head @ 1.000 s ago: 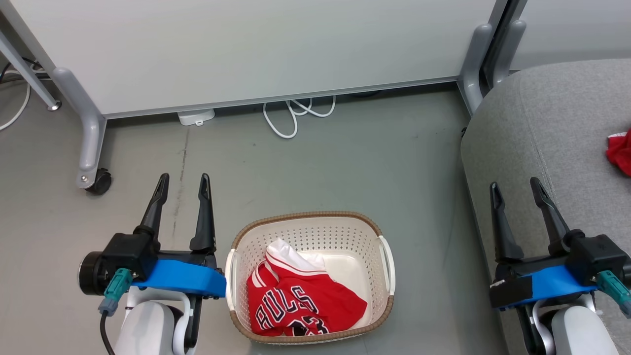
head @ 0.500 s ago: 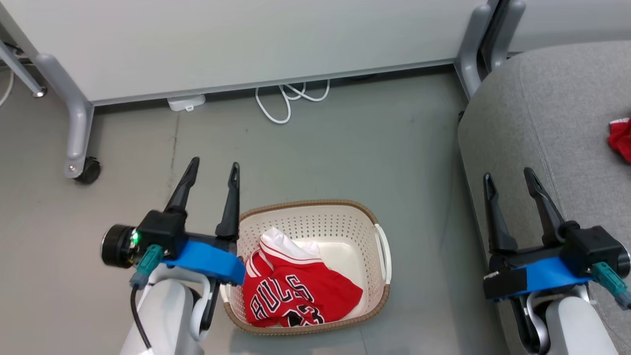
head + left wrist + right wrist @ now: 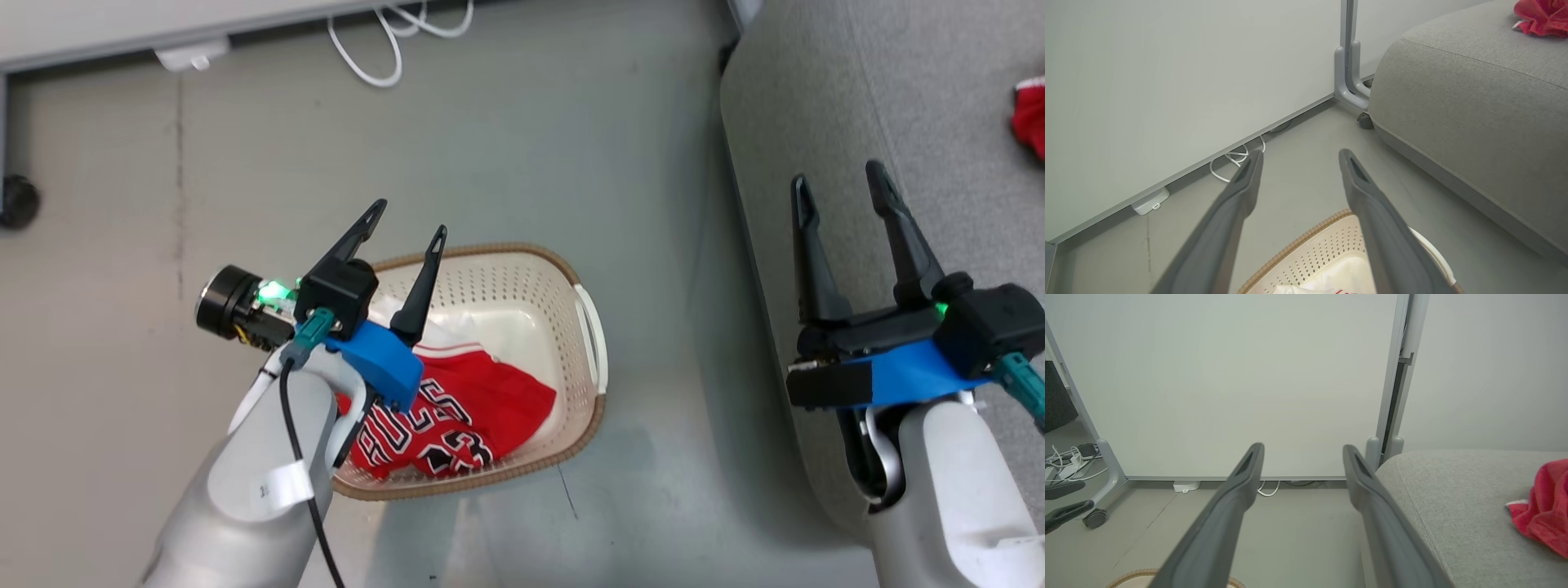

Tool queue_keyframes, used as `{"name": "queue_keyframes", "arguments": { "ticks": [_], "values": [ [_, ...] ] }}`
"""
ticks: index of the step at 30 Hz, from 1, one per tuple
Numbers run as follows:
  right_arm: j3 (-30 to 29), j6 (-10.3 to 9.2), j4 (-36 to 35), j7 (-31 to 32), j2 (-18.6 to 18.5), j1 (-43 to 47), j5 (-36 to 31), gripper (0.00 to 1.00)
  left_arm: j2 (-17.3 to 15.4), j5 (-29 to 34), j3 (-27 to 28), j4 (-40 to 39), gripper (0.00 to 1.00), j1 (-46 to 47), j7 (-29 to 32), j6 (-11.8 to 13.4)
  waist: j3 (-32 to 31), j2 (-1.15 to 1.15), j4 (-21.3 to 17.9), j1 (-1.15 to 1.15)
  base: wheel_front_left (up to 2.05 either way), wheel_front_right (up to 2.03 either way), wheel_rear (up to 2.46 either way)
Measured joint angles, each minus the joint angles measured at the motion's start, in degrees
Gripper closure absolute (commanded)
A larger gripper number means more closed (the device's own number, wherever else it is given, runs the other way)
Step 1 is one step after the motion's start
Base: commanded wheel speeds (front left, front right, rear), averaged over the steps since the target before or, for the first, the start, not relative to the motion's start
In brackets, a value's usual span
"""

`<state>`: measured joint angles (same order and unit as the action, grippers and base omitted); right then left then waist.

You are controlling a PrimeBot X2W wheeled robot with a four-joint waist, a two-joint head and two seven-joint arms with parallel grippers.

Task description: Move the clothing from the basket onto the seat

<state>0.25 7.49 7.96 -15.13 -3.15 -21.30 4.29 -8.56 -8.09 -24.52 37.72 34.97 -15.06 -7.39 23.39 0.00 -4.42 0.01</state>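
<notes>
I see my left gripper [image 3: 410, 216] spread wide and empty, hovering over the left rim of the basket [image 3: 506, 278]. Its forearm [image 3: 253, 474] covers part of the BULLS jersey [image 3: 482, 400] crumpled inside. My right gripper [image 3: 838, 173] is released too, its 2 fingers above the edge of the grey seat [image 3: 816, 90], holding nothing. 1 plain red garment [image 3: 1030, 118] lies on the seat, well apart from it. Bare floor [image 3: 637, 163] separates basket and seat. A white cable [image 3: 371, 61] loops by the partition [image 3: 1229, 375], with a caster [image 3: 16, 200] at far left.

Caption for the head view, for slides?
Open left gripper over the basket with the Bulls jersey; open right gripper above the grey seat, where a red garment lies.
</notes>
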Motion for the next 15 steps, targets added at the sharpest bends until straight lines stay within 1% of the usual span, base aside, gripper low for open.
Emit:
{"name": "queue_keyframes", "arguments": {
  "ticks": [6,15],
  "values": [
    [0.6,0.00,-0.9,0.0,0.0,-3.9,0.2,0.00,-2.0,-1.0,-7.8,7.3,0.00,6.5,0.0,0.0,6.4,0.00,-1.9,0.00,0.00,0.00,0.00],
    [1.5,0.00,-2.2,0.0,0.1,-8.6,0.2,0.00,-3.3,-2.4,-19.4,18.9,0.00,15.3,0.0,0.0,15.3,0.00,-3.9,0.00,0.00,0.00,0.00]
  ]
}}
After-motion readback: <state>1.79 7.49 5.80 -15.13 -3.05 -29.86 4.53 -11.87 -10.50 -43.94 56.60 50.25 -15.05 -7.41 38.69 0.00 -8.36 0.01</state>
